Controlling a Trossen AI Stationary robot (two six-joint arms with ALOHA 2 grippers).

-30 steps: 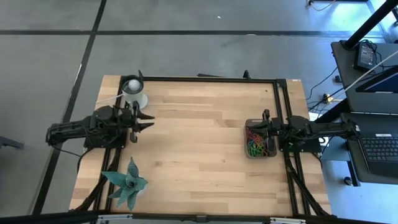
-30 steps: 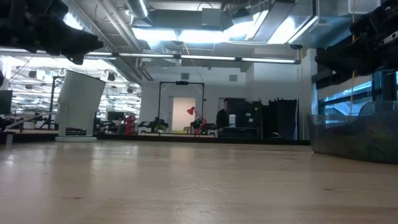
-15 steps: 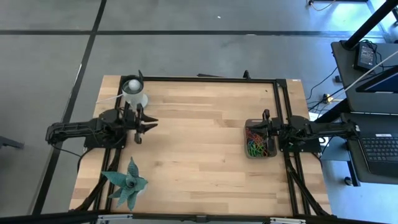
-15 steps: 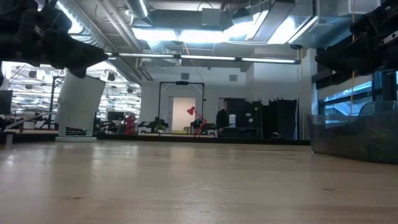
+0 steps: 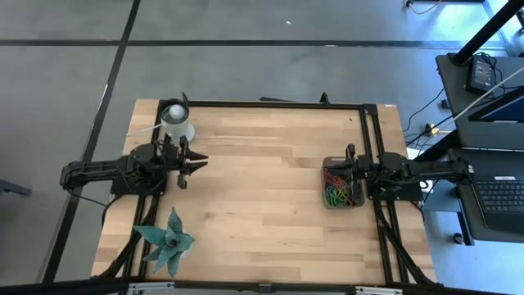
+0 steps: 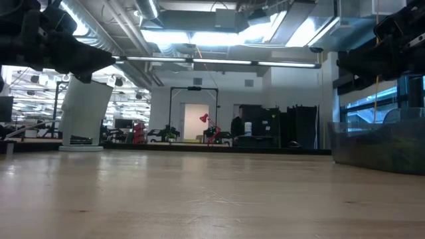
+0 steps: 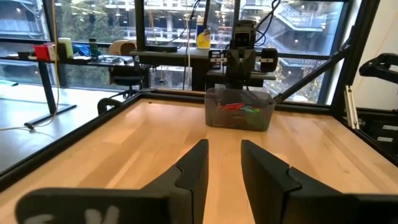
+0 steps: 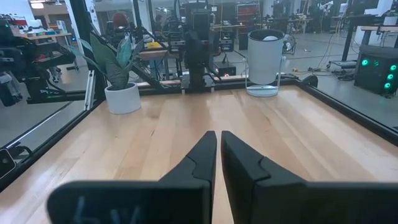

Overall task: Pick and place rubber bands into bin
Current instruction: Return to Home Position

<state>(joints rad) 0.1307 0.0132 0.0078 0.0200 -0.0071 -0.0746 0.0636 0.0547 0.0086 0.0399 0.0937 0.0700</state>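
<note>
The bin (image 5: 324, 198) is a small dark tray resting flat on the wood near the table's right edge. It holds a heap of coloured rubber bands (image 5: 336, 192); the left wrist view shows both far ahead, the bin (image 7: 239, 118) and the rubber bands (image 7: 239, 107). My right gripper (image 5: 342, 169) hangs shut just above the bin's far right part, fingers (image 8: 205, 149) nearly together and nothing seen between them. My left gripper (image 5: 199, 161) hovers open above bare wood at the table's left, its fingers (image 7: 198, 163) pointing across at the bin.
A white round lamp (image 5: 175, 121) stands at the far left corner, just beyond my left gripper. A potted green plant (image 5: 168, 242) sits at the near left corner. A black frame rail (image 5: 370, 139) runs along the table's right side. Bare wood lies between the arms.
My left gripper moved a little toward the table's right and came down somewhat, its arm levelling out, then held still for the last half second. The right arm, the bin and the rubber bands stayed where they were.
</note>
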